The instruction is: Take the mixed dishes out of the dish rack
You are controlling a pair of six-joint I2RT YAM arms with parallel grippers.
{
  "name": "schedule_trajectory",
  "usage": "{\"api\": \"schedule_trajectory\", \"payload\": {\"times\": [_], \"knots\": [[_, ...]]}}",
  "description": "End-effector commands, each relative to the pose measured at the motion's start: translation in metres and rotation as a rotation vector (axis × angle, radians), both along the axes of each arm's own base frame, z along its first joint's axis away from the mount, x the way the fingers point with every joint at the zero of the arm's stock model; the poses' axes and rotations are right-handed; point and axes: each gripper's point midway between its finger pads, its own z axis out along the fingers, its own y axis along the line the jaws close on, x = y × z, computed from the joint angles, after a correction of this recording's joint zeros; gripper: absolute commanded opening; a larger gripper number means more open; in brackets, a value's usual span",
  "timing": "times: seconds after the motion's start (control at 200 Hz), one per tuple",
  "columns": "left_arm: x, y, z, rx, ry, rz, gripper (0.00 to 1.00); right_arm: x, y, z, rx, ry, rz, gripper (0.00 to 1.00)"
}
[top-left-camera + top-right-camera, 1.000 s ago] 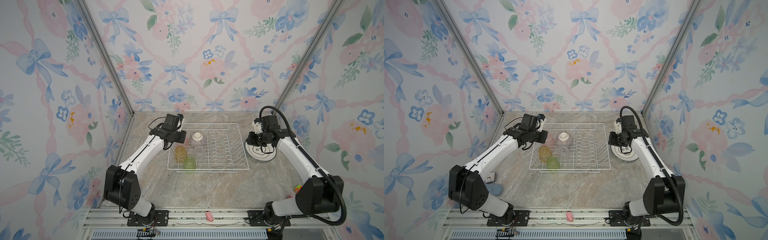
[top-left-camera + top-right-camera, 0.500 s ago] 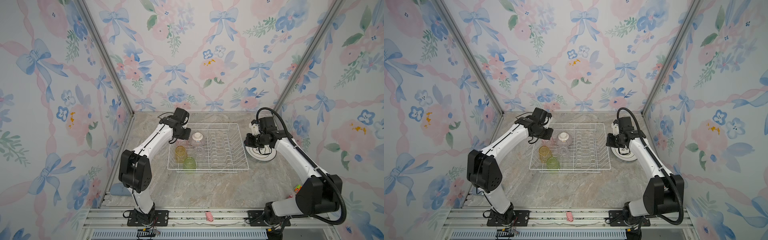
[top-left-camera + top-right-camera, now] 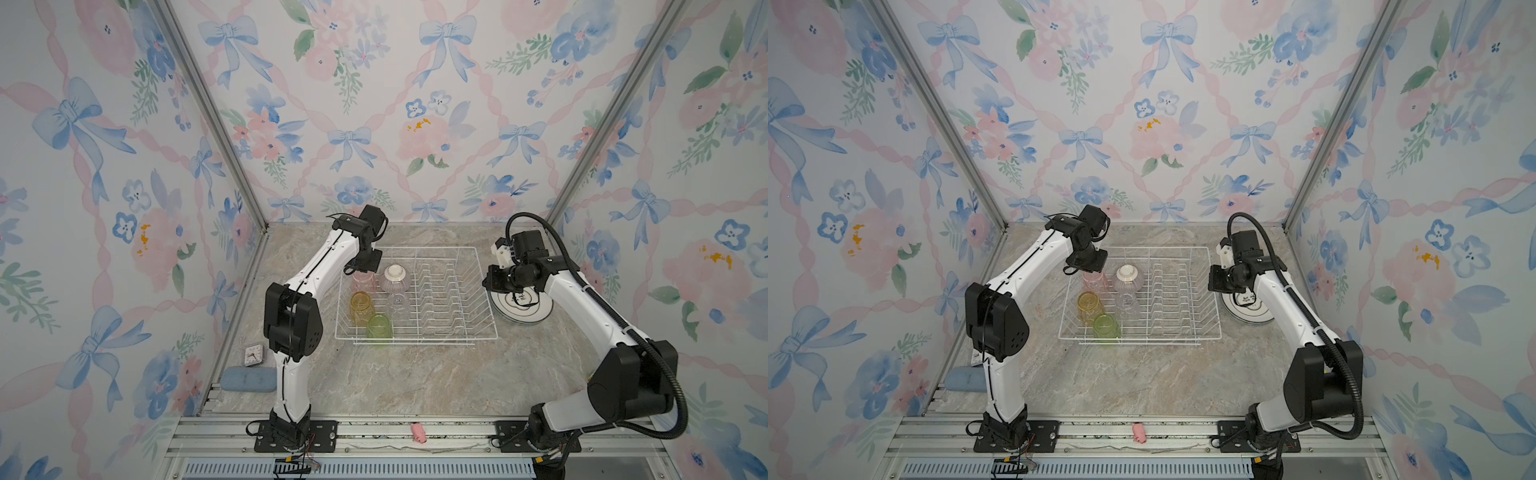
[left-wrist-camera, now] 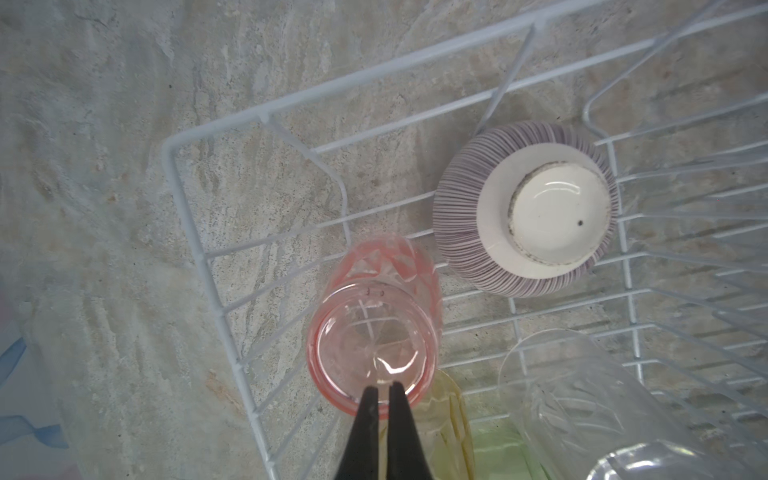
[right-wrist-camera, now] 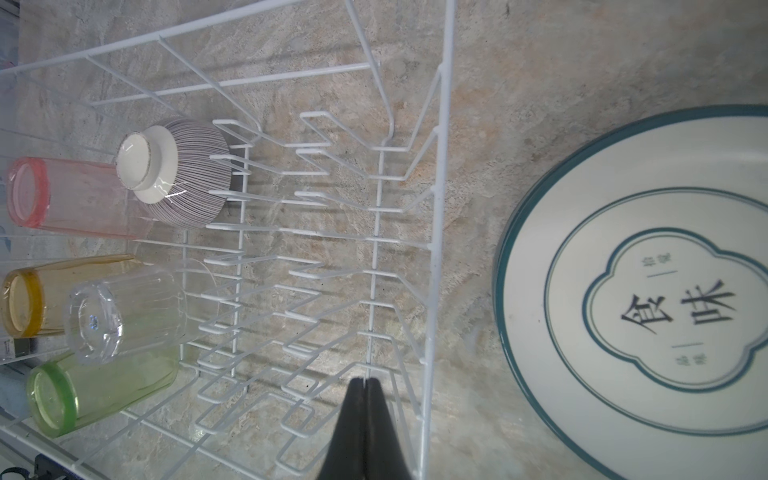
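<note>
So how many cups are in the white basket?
4, all at the left end of the dish rack: pink tumbler at the back beside the bowl, yellow tumbler in front of it, clear tumbler beside the yellow, green tumbler at the front.

The rack (image 3: 415, 338) stands mid-table (image 3: 415, 382). Four tumblers (image 3: 360, 307) cluster in its left end. The bowl (image 3: 395, 279) sits right of the rearmost tumbler, behind another. The plates (image 3: 523, 309) lie stacked on the table just right of the rack.
</note>
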Motion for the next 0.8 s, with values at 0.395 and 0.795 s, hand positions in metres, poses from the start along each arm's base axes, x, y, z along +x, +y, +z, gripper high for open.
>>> {"api": "schedule_trajectory", "payload": {"times": [0.395,0.795], "knots": [[-0.012,0.037,0.001,0.187,0.073,0.022,0.00,-0.001,0.027,0.008,-0.008,0.009,0.084,0.00],[-0.010,0.048,0.002,0.253,0.057,0.044,0.00,0.001,0.031,0.007,-0.019,0.018,0.105,0.00]]}}
